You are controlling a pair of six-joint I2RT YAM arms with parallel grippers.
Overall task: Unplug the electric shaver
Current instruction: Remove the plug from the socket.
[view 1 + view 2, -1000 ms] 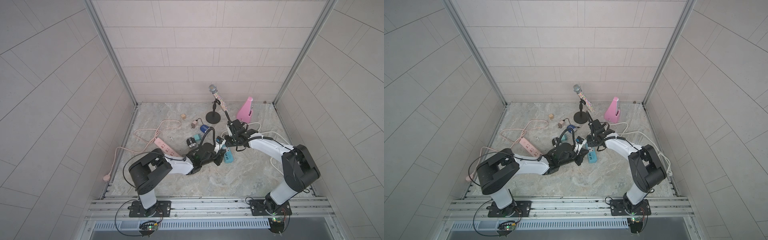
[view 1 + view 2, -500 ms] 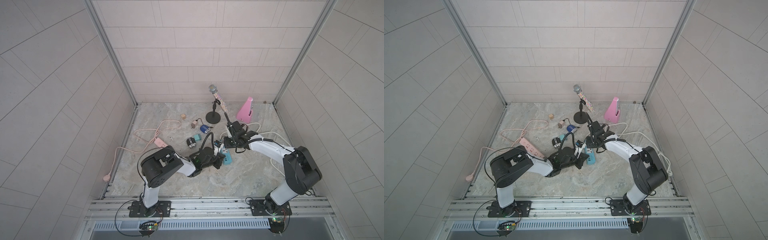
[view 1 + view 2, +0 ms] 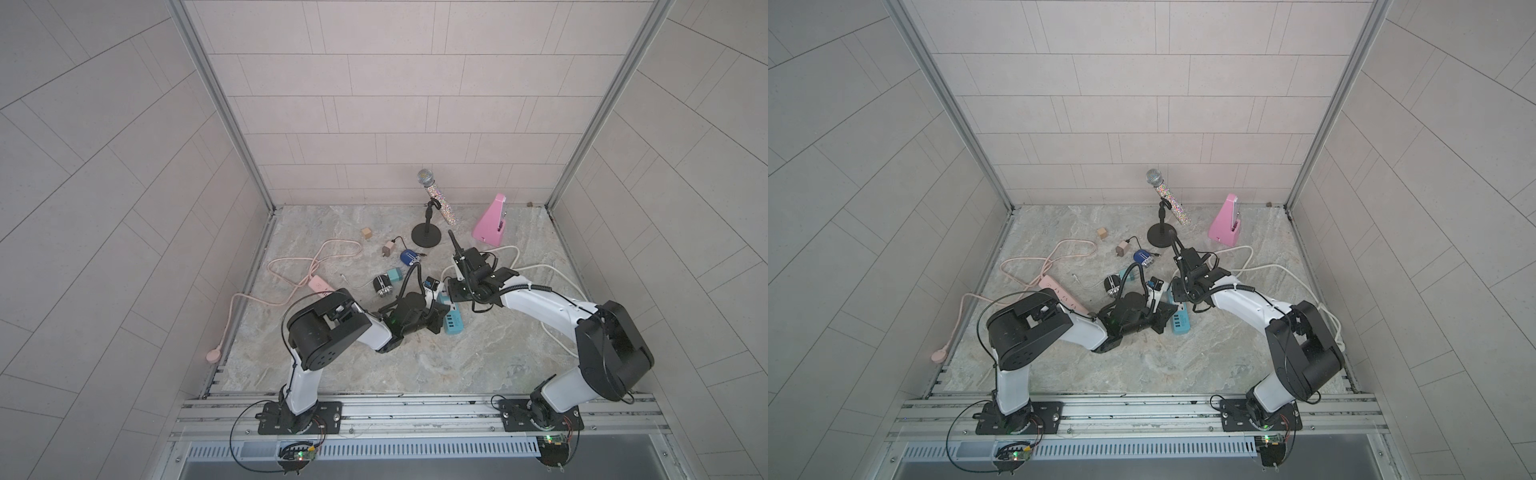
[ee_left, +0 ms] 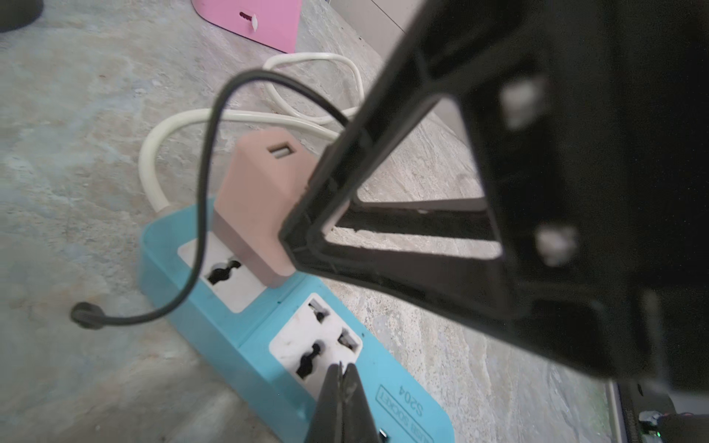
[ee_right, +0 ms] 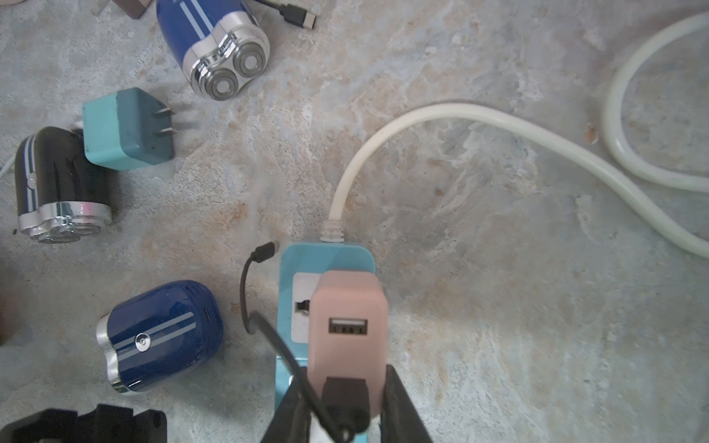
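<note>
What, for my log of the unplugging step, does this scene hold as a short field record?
strip: teal plastic power strip, with white cord
adapter: pink square USB adapter, plugged into strip, USB port empty
right gripper: shut on adapter
left gripper: shut, tips at strip's socket face
cable: thin black cable, one end loose beside strip
shaver: dark blue oval shaver, no cable attached

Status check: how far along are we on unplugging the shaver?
Done: the small end of the black cable lies loose on the tabletop, not in the nearest blue shaver. In hand: the right gripper is clamped on the pink adapter, which sits in the teal power strip; the left gripper is shut and empty over the strip. Left, probably: pulling the adapter free.
</note>
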